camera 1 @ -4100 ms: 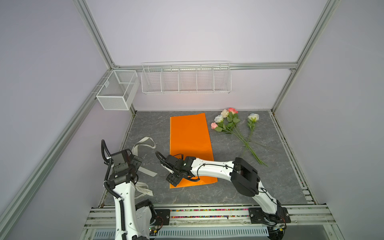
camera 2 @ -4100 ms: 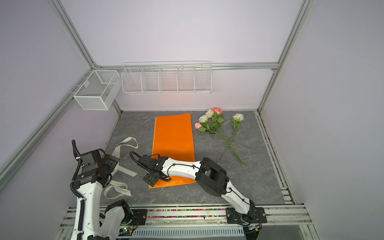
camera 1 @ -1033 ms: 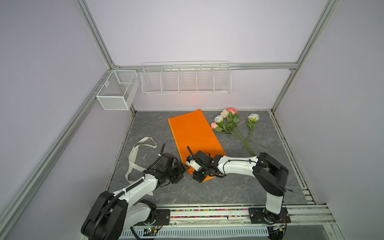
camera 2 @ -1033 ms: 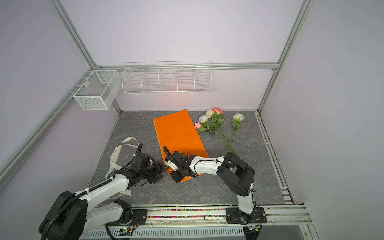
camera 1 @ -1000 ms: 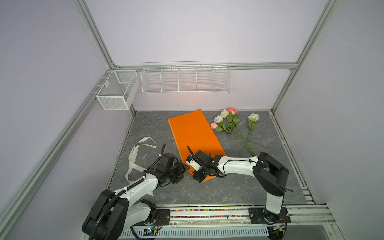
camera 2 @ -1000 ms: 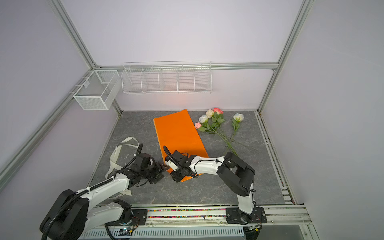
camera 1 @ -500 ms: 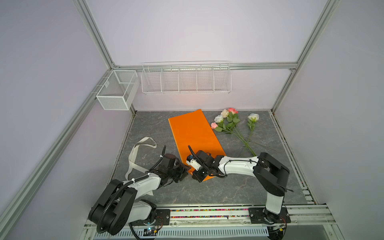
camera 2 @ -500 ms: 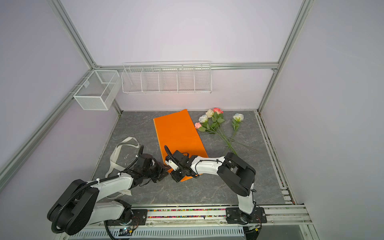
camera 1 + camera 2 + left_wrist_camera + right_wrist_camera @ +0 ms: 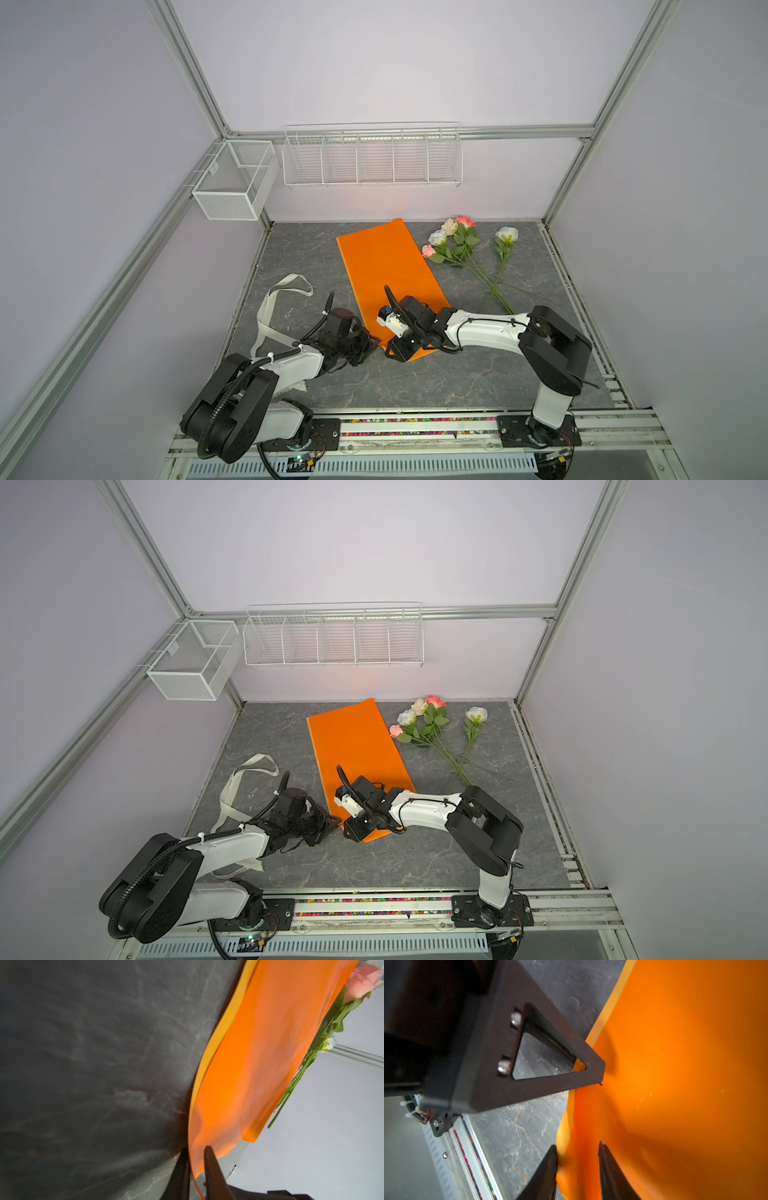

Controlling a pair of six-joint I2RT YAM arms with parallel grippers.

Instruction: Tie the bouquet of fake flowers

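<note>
the orange paper [image 9: 386,266] lies as a slanted sheet on the grey desk [image 9: 415,386]. its far end is near the back wall and its near end sits between my two arms. it is not yet wrapped round anything. along its left side a paler yellow edge shows in the left wrist view [image 9: 220,1032].

my left fingers [image 9: 209,1165] are at the near left corner. the sheet's edge curls up off the desk and runs between the two dark tips, which are nearly together and pinching the paper. in both top views they meet the corner [image 9: 370,343] [image 9: 328,821].

my right fingers [image 9: 607,1165] are at the same near end, just to the right of the left ones [image 9: 392,353]. they stand spread, with the bowed edge of the sheet in the gap (that edge is blurred, so i cannot tell whether either tip touches it).

the fake flowers [image 9: 457,245] lie loose on the desk just beside the paper's far right edge, heads toward the back wall and stems running toward the near right. one white rose [image 9: 506,235] lies a little apart, its stem crossing the others.

the cream ribbon [image 9: 266,307] loops on the desk left of the paper and passes under my left arm. a wire rack [image 9: 372,156] and a mesh box [image 9: 232,178] hang on the walls.
</note>
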